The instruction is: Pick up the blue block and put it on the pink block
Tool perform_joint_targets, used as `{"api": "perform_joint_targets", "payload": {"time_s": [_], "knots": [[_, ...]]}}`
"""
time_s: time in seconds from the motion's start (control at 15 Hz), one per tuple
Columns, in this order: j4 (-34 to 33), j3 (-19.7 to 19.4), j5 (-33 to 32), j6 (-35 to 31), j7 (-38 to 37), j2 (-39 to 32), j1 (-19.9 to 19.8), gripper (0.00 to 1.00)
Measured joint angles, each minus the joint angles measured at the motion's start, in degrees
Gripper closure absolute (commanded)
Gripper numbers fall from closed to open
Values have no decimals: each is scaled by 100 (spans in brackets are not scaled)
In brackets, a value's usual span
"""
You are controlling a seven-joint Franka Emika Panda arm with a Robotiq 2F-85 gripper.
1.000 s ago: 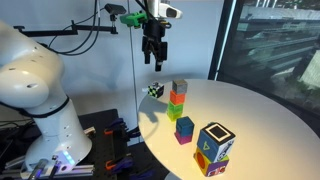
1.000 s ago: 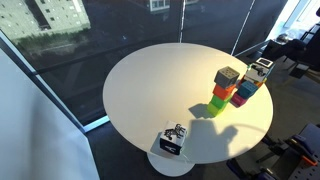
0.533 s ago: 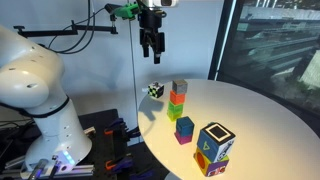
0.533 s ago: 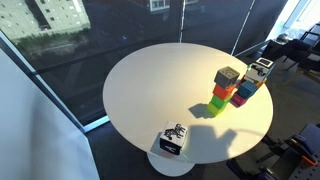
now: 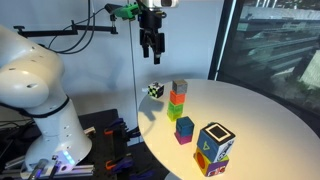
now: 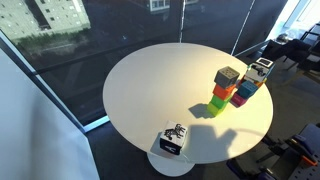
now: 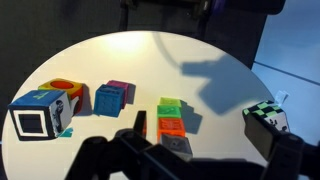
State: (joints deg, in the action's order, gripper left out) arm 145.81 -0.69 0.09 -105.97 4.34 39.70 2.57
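Observation:
The blue block [image 5: 184, 125] rests on top of the pink block [image 5: 184, 138] near the table's front, between a stack of cubes and a big patterned cube. In the wrist view the blue block [image 7: 107, 100] shows with the pink block [image 7: 121, 87] edging out behind it. It also shows small in an exterior view [image 6: 246, 89]. My gripper [image 5: 152, 55] hangs high above the table's left edge, well away from both blocks. Its fingers [image 7: 210, 140] are spread and hold nothing.
A stack of grey, orange and green cubes [image 5: 177, 99] stands beside the blue block. A large multicoloured patterned cube [image 5: 214, 147] sits at the front. A small black-and-white cube [image 5: 155, 90] lies near the round white table's [image 5: 260, 120] far edge.
My gripper has risen a little over the last second and has since held still. The blocks have not moved.

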Motion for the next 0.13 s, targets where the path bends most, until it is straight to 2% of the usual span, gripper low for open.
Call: {"api": "perform_joint_targets", "payload": {"time_s": [0.13], "knots": [[0,0,0,0,0,-2,0,0]]}}
